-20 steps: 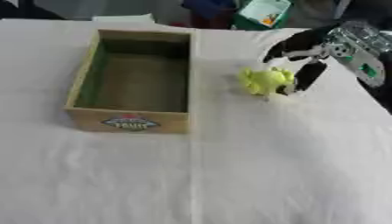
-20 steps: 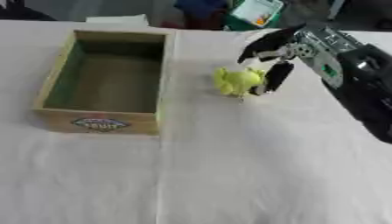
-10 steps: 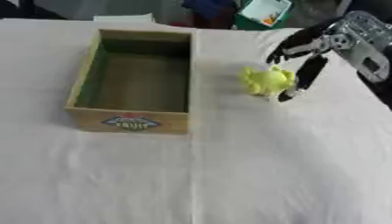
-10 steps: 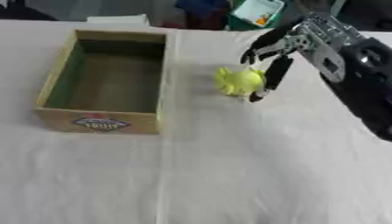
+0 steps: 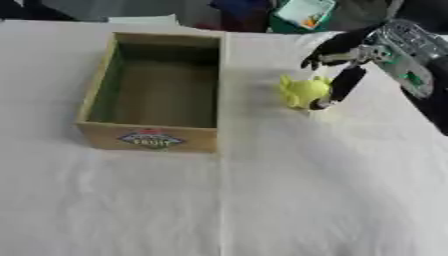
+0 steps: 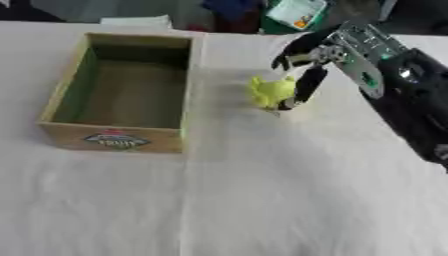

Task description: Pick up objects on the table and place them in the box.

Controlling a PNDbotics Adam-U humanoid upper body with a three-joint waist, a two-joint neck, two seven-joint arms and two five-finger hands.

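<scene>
A small yellow-green toy (image 5: pixel 303 91) sits on the white tablecloth just right of an open wooden box (image 5: pixel 94 90), which has a fruit label on its front and nothing inside. My right hand (image 5: pixel 354 55) reaches in from the upper right and hangs over the toy. Its thumb (image 5: pixel 339 85) points down against the toy's right side, with the tip near the cloth. The other fingers (image 6: pixel 293 50) arch over the toy's far side without closing on it. The toy rests on the table. My left hand shows in neither view.
A green and white packet (image 5: pixel 304 13), a white sheet (image 5: pixel 144 20) and dark items lie along the far edge. The white tablecloth (image 5: pixel 262 200) stretches wide in front of the box and toy.
My right hand has barely moved, the thumb staying against the toy's right side. Toy and box have stayed where they were.
</scene>
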